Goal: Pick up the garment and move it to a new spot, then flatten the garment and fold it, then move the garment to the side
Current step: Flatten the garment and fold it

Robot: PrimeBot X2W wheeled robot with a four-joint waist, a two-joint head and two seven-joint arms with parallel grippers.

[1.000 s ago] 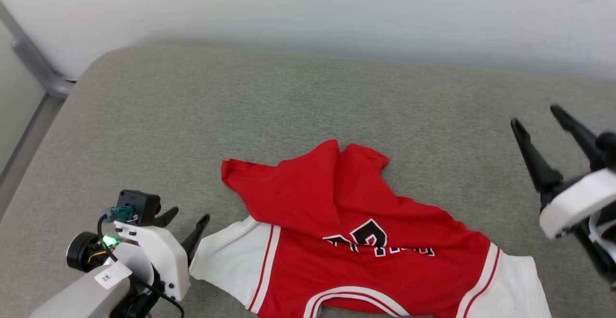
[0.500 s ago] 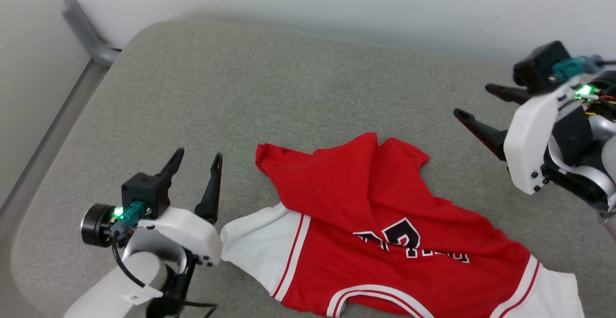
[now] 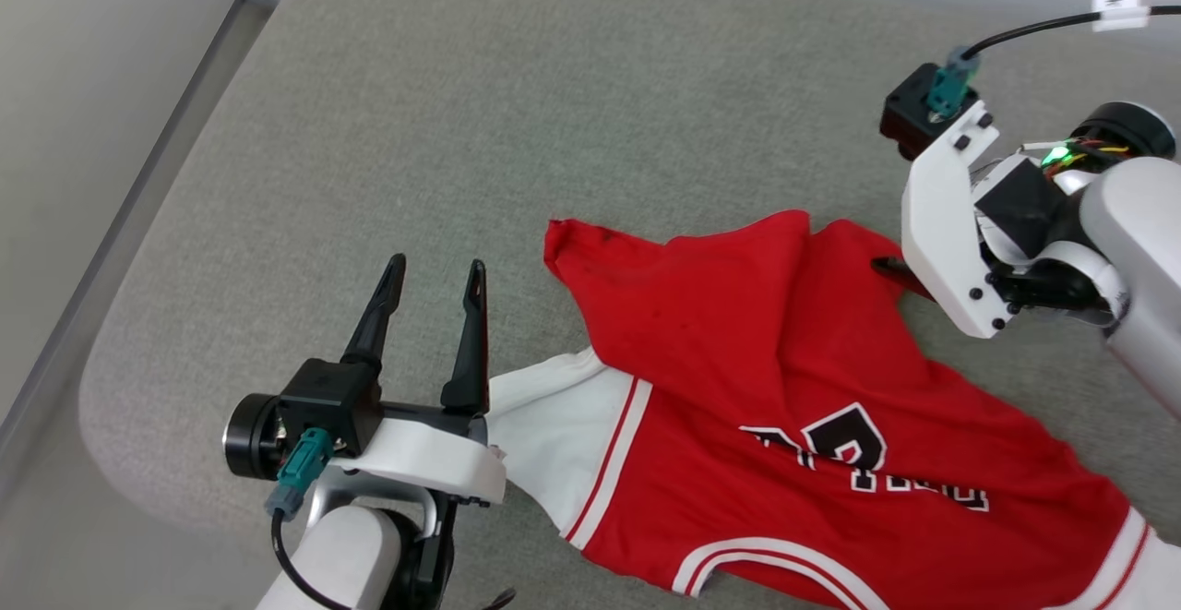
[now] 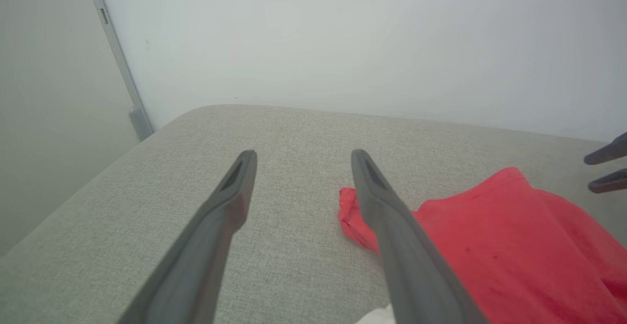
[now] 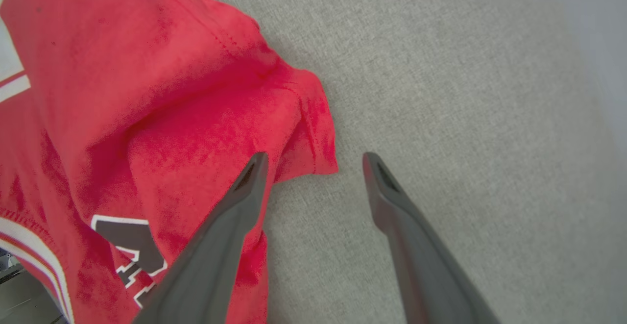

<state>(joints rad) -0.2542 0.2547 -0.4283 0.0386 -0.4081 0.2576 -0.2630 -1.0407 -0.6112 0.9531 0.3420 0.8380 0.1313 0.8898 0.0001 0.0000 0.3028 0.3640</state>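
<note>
Our right gripper [image 5: 313, 160], spread, straddles one hem corner of the garment [image 3: 738, 333] on the cushion [image 3: 461, 112]. Our left gripper [image 3: 437, 264], spread too, has the other corner ahead to its right, farther off.

A grey woven cushion [image 3: 554, 130] spreads across the head view, its rounded corner at 8 o'clock. Behind it rises a plain white wall [image 4: 343, 35], evenly lit. At 10 o'clock in the left wrist view stands a slim grey metal bar [image 4: 120, 64], with a duller beige panel [image 4: 44, 93] beyond it.
</note>
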